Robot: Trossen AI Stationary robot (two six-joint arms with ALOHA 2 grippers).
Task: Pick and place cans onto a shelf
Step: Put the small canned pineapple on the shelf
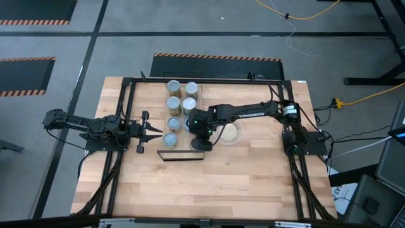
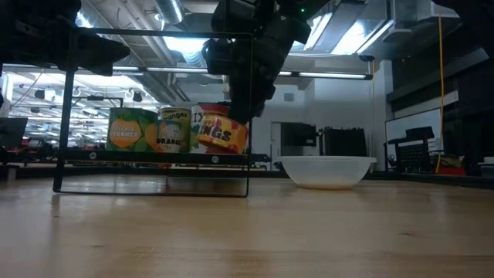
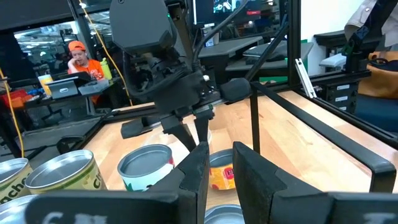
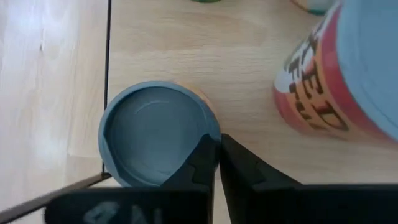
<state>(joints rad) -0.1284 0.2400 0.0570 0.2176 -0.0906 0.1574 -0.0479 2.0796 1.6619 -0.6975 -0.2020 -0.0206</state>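
The shelf point(image 1: 182, 156) point(image 2: 116, 157) is a light-wood board with a thin black frame, in the table's middle. Several cans point(image 1: 173, 101) stand on it in two rows. In the low view two orange-labelled cans point(image 2: 133, 128) point(image 2: 174, 131) stand on its board. My right gripper point(image 4: 219, 149) point(image 2: 235, 116) reaches down at the shelf's near right corner, shut on a yellow-and-red can point(image 2: 224, 133) with a grey-blue top point(image 4: 155, 140). My left gripper point(image 1: 158, 131) point(image 3: 219, 165) waits left of the shelf, fingers a narrow gap apart and empty. My right gripper pinches the can's top rim point(image 4: 210, 129) between its two fingers, one finger over the top and one outside the wall. The fingers come from above, pointing down. In the low view the can looks tilted at the shelf board, beside the frame's right post point(image 2: 249, 116).
A white bowl point(image 1: 231, 134) point(image 2: 324, 171) stands just right of the shelf, under my right arm. A red-labelled can point(image 4: 323, 81) stands close to the held one. Black frame bars point(image 4: 108, 81) run beside the held can. A person point(image 3: 78, 59) sits in the room beyond the table.
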